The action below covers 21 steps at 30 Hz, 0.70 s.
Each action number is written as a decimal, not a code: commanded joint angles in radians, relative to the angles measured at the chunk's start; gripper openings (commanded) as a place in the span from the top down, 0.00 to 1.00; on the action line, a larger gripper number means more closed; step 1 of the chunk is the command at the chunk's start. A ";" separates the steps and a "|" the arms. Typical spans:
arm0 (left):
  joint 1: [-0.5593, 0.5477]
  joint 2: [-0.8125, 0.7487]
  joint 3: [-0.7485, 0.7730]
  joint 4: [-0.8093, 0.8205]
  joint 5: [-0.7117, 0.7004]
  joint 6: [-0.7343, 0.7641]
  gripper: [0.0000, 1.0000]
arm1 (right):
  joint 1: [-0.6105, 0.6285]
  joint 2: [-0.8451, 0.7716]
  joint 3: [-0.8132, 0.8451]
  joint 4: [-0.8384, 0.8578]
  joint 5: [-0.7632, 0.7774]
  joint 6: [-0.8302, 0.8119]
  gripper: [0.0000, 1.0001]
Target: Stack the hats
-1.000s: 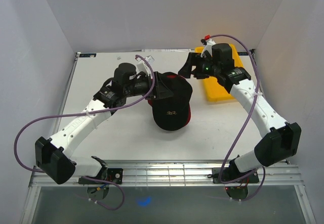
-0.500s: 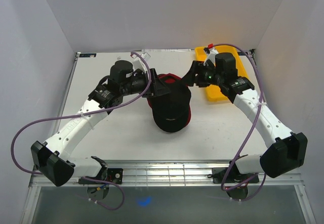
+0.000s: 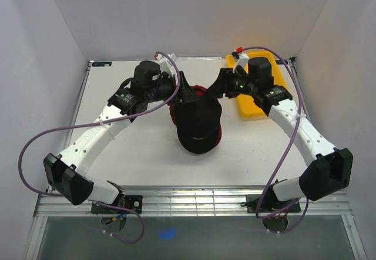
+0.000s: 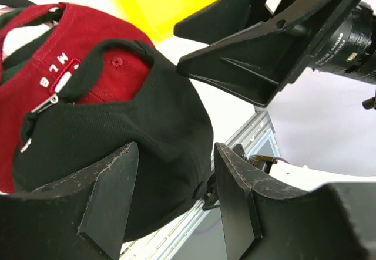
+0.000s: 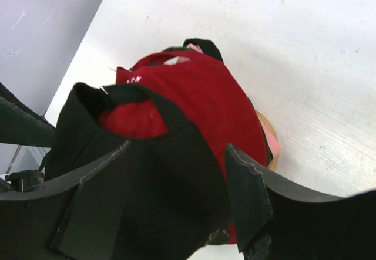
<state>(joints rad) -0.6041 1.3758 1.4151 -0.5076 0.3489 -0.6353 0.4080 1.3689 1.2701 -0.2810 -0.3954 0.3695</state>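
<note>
The black cap (image 3: pixel 198 122) on top carries a small pale logo near its brim. The red cap (image 4: pixel 88 43) under it has white "MLB" letters on its back tab, and a strip of pink fabric (image 5: pixel 269 135) shows at its lower right edge. The table (image 3: pixel 141 148) is white, the tray (image 3: pixel 255 104) at upper right is yellow, and the arms (image 3: pixel 97 139) are white and black with purple cables (image 3: pixel 20 161).
</note>
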 commanded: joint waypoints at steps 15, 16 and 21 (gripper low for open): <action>0.004 0.020 0.090 -0.071 -0.057 0.028 0.36 | 0.034 0.190 0.239 -0.078 -0.083 -0.231 0.36; 0.004 0.020 0.088 -0.072 -0.056 0.028 0.36 | 0.034 0.196 0.253 -0.084 -0.083 -0.233 0.36; 0.004 0.019 0.087 -0.074 -0.057 0.029 0.36 | 0.035 0.234 0.288 -0.110 -0.086 -0.254 0.38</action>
<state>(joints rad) -0.6041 1.4132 1.4746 -0.5758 0.3019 -0.6189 0.4400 1.5875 1.5078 -0.3752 -0.4717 0.1486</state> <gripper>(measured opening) 0.644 0.627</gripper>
